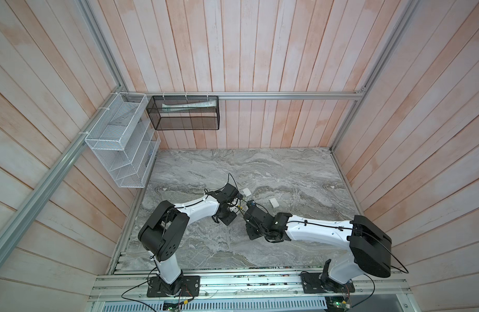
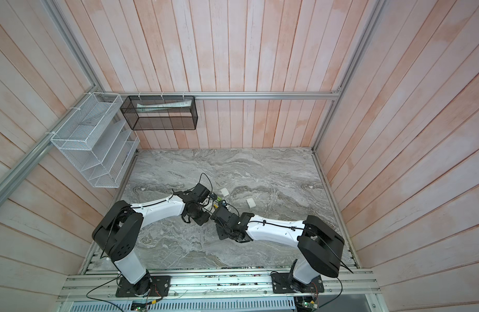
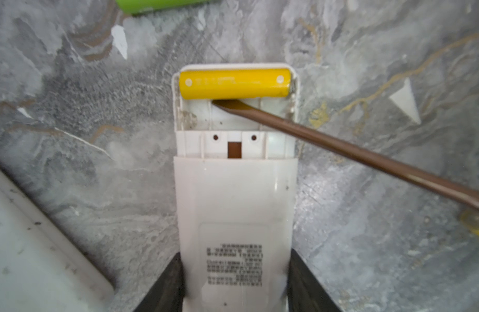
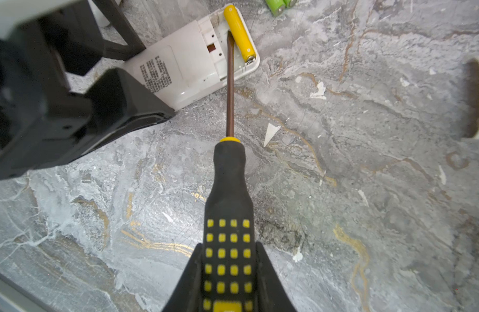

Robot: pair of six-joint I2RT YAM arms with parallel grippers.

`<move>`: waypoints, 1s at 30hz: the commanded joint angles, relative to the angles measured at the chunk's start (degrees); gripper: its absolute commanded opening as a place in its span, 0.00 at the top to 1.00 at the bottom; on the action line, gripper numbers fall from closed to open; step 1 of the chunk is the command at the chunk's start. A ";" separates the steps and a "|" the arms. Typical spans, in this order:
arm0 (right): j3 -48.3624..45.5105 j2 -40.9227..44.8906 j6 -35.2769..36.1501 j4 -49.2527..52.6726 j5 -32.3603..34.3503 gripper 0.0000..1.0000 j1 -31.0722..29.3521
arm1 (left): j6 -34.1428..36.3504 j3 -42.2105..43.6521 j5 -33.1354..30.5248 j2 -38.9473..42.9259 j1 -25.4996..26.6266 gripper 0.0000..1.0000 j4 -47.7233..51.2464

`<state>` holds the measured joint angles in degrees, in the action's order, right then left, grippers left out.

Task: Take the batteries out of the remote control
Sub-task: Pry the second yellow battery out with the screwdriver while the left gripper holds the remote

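The white remote control (image 3: 234,194) lies back up on the marble table with its battery bay uncovered. One yellow battery (image 3: 234,83) sits in the bay's far slot; the slot beside it is empty. My left gripper (image 3: 235,259) is shut on the remote's body. My right gripper (image 4: 229,245) is shut on the black-and-yellow handle of a screwdriver (image 4: 229,189). Its flat blade tip rests in the empty slot, against the yellow battery (image 4: 238,32). Two lime green batteries (image 4: 276,5) lie loose on the table just beyond the remote. In both top views the two grippers meet at mid-table.
Two small white covers (image 1: 246,192) (image 1: 273,202) lie on the table behind the grippers. Another white flat object (image 3: 30,243) lies close beside the held remote. White chips dot the marble. A white wire rack (image 1: 122,140) and a black mesh basket (image 1: 184,113) hang on the walls.
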<state>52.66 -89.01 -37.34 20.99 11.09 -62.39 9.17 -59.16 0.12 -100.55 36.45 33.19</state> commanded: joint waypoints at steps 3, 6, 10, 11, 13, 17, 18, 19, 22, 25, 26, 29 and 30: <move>0.21 -2.15 -1.67 0.99 1.74 1.00 -0.08 | -1.51 1.07 3.75 -3.68 0.99 0.54 1.60; 0.09 -2.90 -2.10 0.09 2.15 1.00 -0.18 | -1.78 1.06 3.83 -4.01 0.99 0.54 1.61; -0.02 -3.78 -2.80 -0.93 2.92 1.00 -0.58 | -1.87 1.15 4.01 -4.40 0.99 0.54 1.52; -0.20 -3.80 -2.97 -1.30 3.04 1.00 -0.69 | -1.93 1.15 4.01 -4.43 0.99 0.54 1.44; -0.66 -3.98 -3.26 -2.27 3.07 1.00 -0.87 | -1.96 1.19 4.10 -4.62 0.99 0.54 1.43; -1.18 -3.82 -3.26 -3.28 3.32 1.00 -1.03 | -1.95 1.24 4.26 -4.56 1.00 0.54 1.29; -1.49 -3.72 -3.32 -3.53 3.57 1.00 -1.07 | -1.95 1.16 4.25 -4.56 0.99 0.54 1.34; -1.70 -3.52 -3.43 -3.72 3.89 1.00 -1.07 | -1.96 1.15 4.27 -4.57 0.99 0.54 1.33; -2.80 -2.82 -3.48 -5.13 4.14 1.00 -1.15 | -1.96 1.15 4.36 -4.58 0.97 0.54 1.35; -4.33 -2.11 -3.42 -6.82 3.77 1.00 -1.25 | -1.70 1.24 4.38 -4.54 0.99 0.54 1.39; -4.70 -1.97 -3.52 -6.99 3.79 1.00 -1.33 | -1.64 1.24 4.37 -4.57 0.99 0.54 1.48; -5.75 -1.57 -3.06 -7.67 3.59 1.00 -1.34 | -1.52 1.24 4.45 -4.56 1.00 0.54 1.45; -6.26 -1.39 -2.82 -8.29 3.77 1.00 -1.42 | -1.61 1.24 4.54 -4.56 0.99 0.54 1.52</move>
<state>48.27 -90.50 -39.88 13.37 13.96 -64.05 7.42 -59.57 0.21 -100.88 36.56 33.52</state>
